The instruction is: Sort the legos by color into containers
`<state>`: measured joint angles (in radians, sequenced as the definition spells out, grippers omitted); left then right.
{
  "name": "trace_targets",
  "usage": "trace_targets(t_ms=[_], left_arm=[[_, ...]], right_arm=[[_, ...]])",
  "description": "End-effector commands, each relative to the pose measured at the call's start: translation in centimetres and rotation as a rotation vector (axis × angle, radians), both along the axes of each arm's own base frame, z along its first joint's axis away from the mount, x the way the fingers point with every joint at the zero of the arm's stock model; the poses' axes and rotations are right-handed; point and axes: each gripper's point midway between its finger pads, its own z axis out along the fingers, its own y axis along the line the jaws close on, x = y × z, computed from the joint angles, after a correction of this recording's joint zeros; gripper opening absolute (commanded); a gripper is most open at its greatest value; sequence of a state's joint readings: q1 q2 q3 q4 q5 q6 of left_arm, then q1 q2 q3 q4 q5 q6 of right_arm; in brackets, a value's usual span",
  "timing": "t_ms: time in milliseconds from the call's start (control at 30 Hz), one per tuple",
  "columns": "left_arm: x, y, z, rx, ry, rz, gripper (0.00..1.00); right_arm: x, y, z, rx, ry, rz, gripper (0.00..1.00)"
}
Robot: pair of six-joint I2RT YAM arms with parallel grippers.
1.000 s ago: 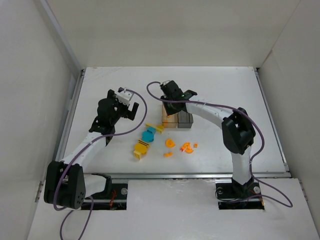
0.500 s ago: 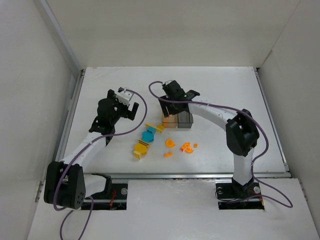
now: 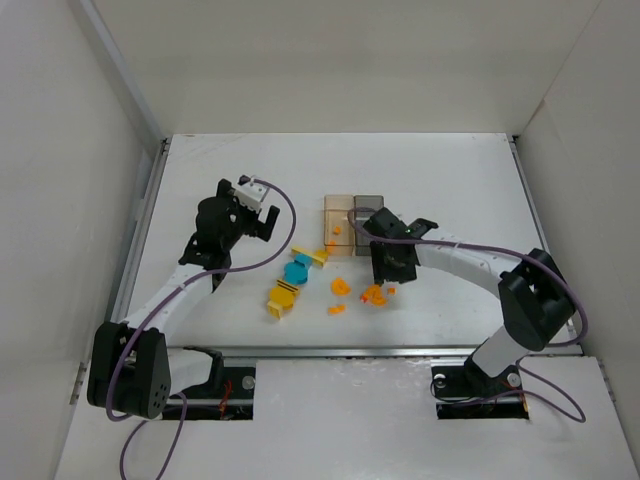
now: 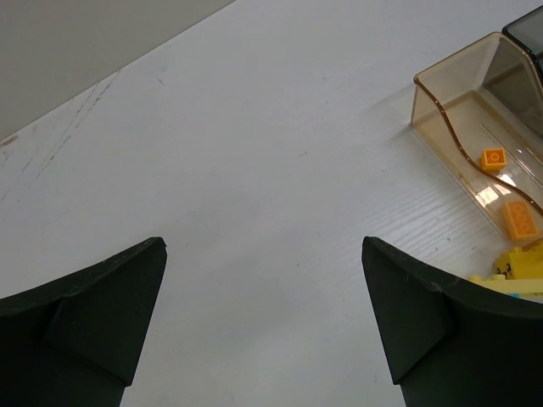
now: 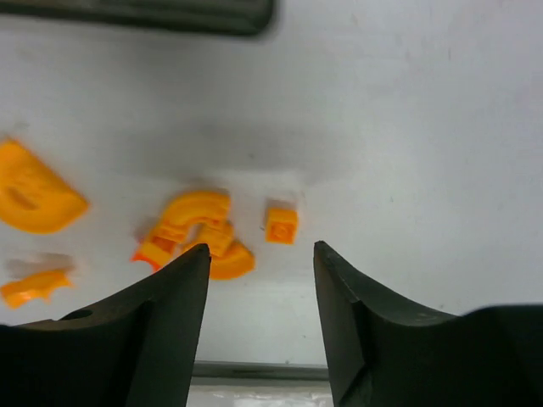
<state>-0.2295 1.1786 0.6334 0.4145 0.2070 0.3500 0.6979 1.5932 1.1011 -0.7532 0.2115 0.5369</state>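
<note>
The containers stand joined at mid-table: an amber box (image 3: 338, 216) (image 4: 472, 144) holding two orange pieces (image 4: 492, 158), and a dark grey box (image 3: 369, 207) to its right. Loose legos lie in front of them: an orange curved cluster (image 3: 374, 294) (image 5: 192, 228), a small orange cube (image 5: 281, 225), an orange half-disc (image 3: 340, 286) (image 5: 32, 200), a teal piece (image 3: 296, 270) and yellow striped pieces (image 3: 283, 293). My right gripper (image 3: 383, 275) (image 5: 261, 248) hangs open just above the orange cluster and cube, holding nothing. My left gripper (image 3: 256, 214) (image 4: 263, 254) is wide open over bare table, left of the boxes.
A metal rail (image 5: 254, 370) runs along the table's near edge, close in front of the orange pieces. White walls enclose the table on the left, back and right. A yellow piece (image 4: 523, 264) lies just in front of the amber box.
My right arm has swung from above the containers toward the near edge, down over the orange cluster, with its jaws wider than before. The left arm has stayed put.
</note>
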Motion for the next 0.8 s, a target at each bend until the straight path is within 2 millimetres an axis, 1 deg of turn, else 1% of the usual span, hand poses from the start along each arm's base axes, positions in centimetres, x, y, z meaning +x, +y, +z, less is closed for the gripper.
trace_targets(t_ms=[0,33,67,100,133,233,267,333,367,433,500,567,600,633,700,733,767], left_arm=[[-0.1,-0.9,1.4,-0.014,-0.051,-0.035,0.99],[-0.1,-0.9,1.4,-0.014,-0.051,-0.035,0.99],[-0.2,-0.9,0.9,-0.012,-0.042,-0.035,0.99],[-0.2,-0.9,0.9,-0.012,-0.042,-0.035,0.99],[-0.3,-0.9,1.3,-0.014,-0.051,-0.035,0.99],[-0.3,-0.9,1.3,-0.014,-0.051,-0.035,0.99],[-0.5,-0.8,1.2,-0.014,-0.051,-0.035,0.99],[-0.5,-0.8,1.2,-0.014,-0.051,-0.035,0.99],[-0.6,-1.1,1.2,-0.015,-0.051,-0.044,0.99],[-0.6,-1.2,1.2,-0.015,-0.051,-0.044,0.99],[-0.6,-1.2,1.2,-0.015,-0.051,-0.044,0.99],[-0.5,-1.1,1.4,-0.009,-0.063,-0.046,0.99],[-0.5,-1.1,1.4,-0.009,-0.063,-0.046,0.99],[-0.5,-1.1,1.4,-0.009,-0.063,-0.046,0.99],[-0.4,-1.0,1.4,-0.007,-0.064,-0.037,0.99],[-0.4,-1.0,1.4,-0.006,-0.064,-0.037,0.99],[-0.4,-1.0,1.4,-0.006,-0.064,-0.037,0.99]], right_arm=[[-1.0,-1.0,-0.4,0.045,0.04,-0.167,0.57],[-1.1,-0.8,-0.6,0.057,0.047,-0.173,0.56],[-1.0,-0.9,-0.6,0.054,0.041,-0.184,0.54],[-0.9,-1.0,-0.9,0.046,0.041,-0.209,0.53],[-0.8,-1.5,-0.9,0.032,0.04,-0.222,0.49],[-0.6,-1.9,-1.2,0.019,0.039,-0.234,0.47],[-0.1,-1.2,-1.0,0.052,0.027,-0.229,0.47],[-0.6,-1.1,-2.0,0.059,0.048,-0.224,0.47],[-0.4,-0.9,-1.9,0.066,0.041,-0.223,0.47],[-0.7,-0.7,-2.7,0.077,0.057,-0.218,0.47],[-0.5,-0.6,-3.0,0.078,0.056,-0.218,0.47],[-0.9,-0.9,-3.6,0.062,0.073,-0.219,0.47],[-0.9,-0.9,-3.6,0.062,0.073,-0.219,0.47],[-1.2,-1.3,-4.2,0.041,0.082,-0.222,0.47],[-1.2,-1.3,-4.2,0.041,0.082,-0.222,0.47],[-1.1,-1.2,-4.5,0.04,0.083,-0.222,0.45],[-1.4,-1.5,-4.7,0.032,0.091,-0.223,0.44]])
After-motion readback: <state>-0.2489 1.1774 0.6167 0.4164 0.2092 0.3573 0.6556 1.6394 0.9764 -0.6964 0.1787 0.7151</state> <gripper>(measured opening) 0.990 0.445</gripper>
